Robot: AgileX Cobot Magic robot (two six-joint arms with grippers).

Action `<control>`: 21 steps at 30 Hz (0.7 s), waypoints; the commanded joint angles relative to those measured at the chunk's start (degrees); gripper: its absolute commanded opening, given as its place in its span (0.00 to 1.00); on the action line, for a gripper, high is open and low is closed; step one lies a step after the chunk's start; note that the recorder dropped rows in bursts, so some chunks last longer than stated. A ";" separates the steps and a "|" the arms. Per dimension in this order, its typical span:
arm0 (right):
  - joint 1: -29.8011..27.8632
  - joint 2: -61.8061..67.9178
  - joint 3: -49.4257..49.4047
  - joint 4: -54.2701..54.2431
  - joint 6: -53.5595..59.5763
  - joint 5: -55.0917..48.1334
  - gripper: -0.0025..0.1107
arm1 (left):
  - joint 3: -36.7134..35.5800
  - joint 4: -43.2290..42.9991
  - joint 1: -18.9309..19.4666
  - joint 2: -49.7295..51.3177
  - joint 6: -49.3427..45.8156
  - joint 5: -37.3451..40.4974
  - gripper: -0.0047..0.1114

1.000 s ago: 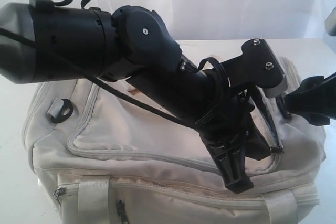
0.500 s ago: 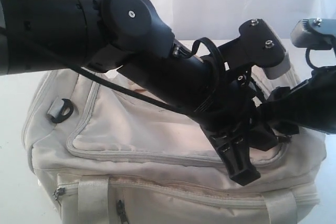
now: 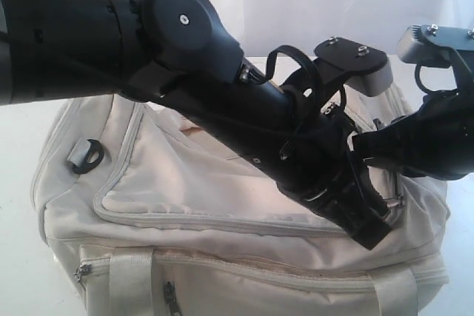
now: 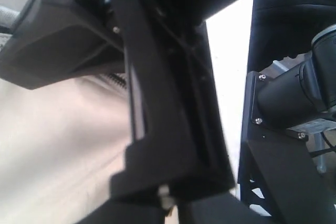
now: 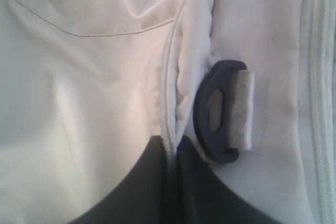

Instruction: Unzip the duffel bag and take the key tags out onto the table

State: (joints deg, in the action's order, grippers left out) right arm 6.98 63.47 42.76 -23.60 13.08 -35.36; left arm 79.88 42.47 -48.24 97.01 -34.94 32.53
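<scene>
1. Duffel bag (image 3: 192, 183): cream fabric, lying on the tabletop (image 3: 16, 279) and filling the exterior view from 9 o'clock through 6 to 3. The flap zipper (image 3: 222, 221) ran shut along the front edge of the top panel.
2. Tabletop: white, showing as a narrow strip off the bag's 9 o'clock edge and a wider band behind it toward 1 o'clock.
3. Left arm (image 3: 178, 49): entered from 10 o'clock and crossed low over the top panel, covering much of it.
4. Left claw (image 3: 368, 229): fingers drawn narrow, tip at the flap's 4 o'clock corner on the zipper line. Whether anything sat between them could not be told. Zipper teeth (image 4: 118, 80) showed just beside it in the left wrist view.
5. Right arm (image 3: 429, 146): came in from 3 o'clock, close against the left arm with little room between them.
6. Right claw (image 5: 172, 182): fingers pressed together on the bag's raised zipper seam (image 5: 169, 93), which ran straight in between them.
7. Strap ring (image 5: 215, 111): black plastic on a webbing loop, just beside the seam and near the right fingers. A second ring (image 3: 85, 155) sat at the bag's 9 o'clock end, well apart from both claws.
</scene>
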 commanded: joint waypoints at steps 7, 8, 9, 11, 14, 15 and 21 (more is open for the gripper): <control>-0.13 0.02 0.18 0.30 0.38 5.07 0.02 | -0.13 2.05 -0.49 -1.04 4.21 15.11 0.04; -0.13 0.02 0.18 0.49 0.38 5.07 0.02 | -0.13 1.52 -0.49 -1.04 4.72 16.01 0.04; -0.13 0.02 0.18 0.61 0.38 5.07 0.02 | -0.13 0.76 -0.49 -1.04 5.31 16.93 0.04; -0.13 -0.08 0.18 0.97 0.38 5.07 0.02 | -0.13 0.02 -0.49 -1.04 5.93 18.32 0.04; -0.13 -0.08 0.18 1.36 0.19 5.07 0.02 | -0.13 0.02 -0.49 -1.04 5.93 19.94 0.04; -0.13 -0.08 0.37 1.49 0.19 5.07 0.02 | -0.13 0.02 -0.49 -1.04 5.93 20.03 0.04; -0.13 -0.08 1.24 4.61 -1.96 4.63 0.02 | -0.13 0.68 -0.49 -1.04 6.68 19.52 0.04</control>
State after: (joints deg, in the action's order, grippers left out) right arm 7.32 63.47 43.01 -22.62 11.94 -36.59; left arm 79.98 41.23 -47.78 97.01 -28.76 42.36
